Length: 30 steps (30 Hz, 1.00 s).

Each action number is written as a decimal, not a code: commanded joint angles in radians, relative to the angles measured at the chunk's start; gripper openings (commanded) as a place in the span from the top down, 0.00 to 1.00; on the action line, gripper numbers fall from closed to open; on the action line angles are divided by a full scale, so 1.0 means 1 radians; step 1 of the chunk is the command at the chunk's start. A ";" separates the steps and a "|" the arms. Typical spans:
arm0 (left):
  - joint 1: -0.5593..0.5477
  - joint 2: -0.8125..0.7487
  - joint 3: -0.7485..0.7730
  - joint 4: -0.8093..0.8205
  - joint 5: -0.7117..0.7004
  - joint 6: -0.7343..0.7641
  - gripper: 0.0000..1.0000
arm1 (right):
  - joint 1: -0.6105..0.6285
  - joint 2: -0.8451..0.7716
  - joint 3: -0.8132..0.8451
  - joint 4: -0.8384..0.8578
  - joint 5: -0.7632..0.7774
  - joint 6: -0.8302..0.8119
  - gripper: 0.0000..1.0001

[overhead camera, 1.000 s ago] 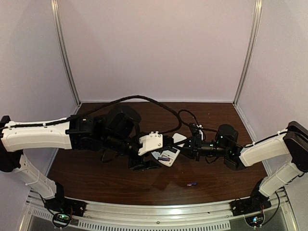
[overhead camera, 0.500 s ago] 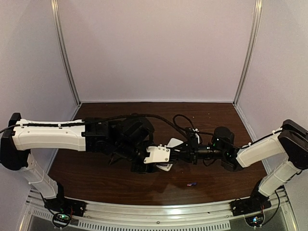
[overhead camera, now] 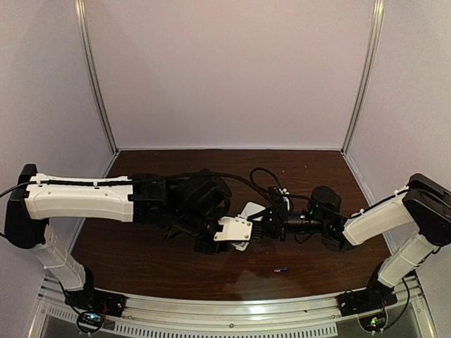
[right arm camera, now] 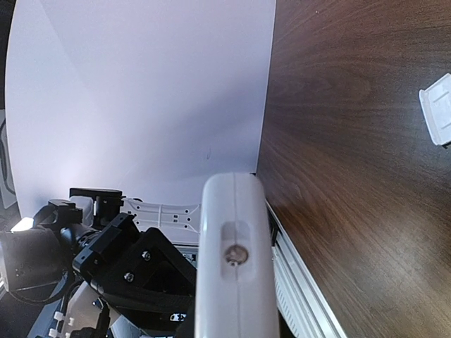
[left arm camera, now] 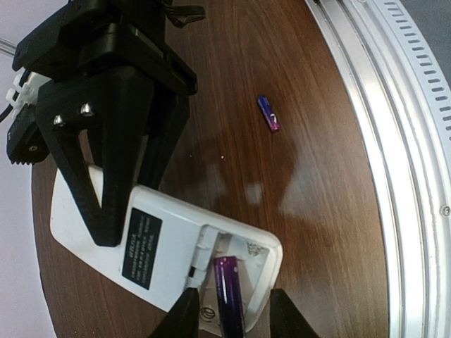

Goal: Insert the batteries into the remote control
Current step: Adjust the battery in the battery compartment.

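Note:
The white remote control lies back-up, its dark-labelled back and open battery recess showing. My right gripper is shut on its far end; the right wrist view shows the remote end-on. One purple battery lies along the recess between my left gripper's fingertips, which stand apart with a gap on each side of it. The second battery lies loose on the table, also in the top view. In the top view both grippers, left and right, meet at mid-table.
A thin white cover piece lies on the table beyond the remote. The metal rail runs along the table's near edge, close to the loose battery. Black cables trail behind the grippers.
My left arm has lowered its gripper over the remote's open end. My right gripper has shifted slightly left with the remote. The loose battery has not moved.

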 commanded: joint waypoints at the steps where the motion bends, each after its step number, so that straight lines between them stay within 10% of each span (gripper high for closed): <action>1: -0.010 0.021 0.027 -0.015 0.003 0.025 0.65 | 0.010 0.012 0.019 0.063 -0.002 0.012 1.00; 18: -0.015 0.024 0.032 -0.035 0.061 0.073 0.77 | 0.011 0.019 0.022 0.077 -0.010 0.019 1.00; 30: -0.017 0.030 0.040 -0.028 -0.012 0.074 0.57 | 0.010 0.030 0.015 0.113 -0.013 0.026 1.00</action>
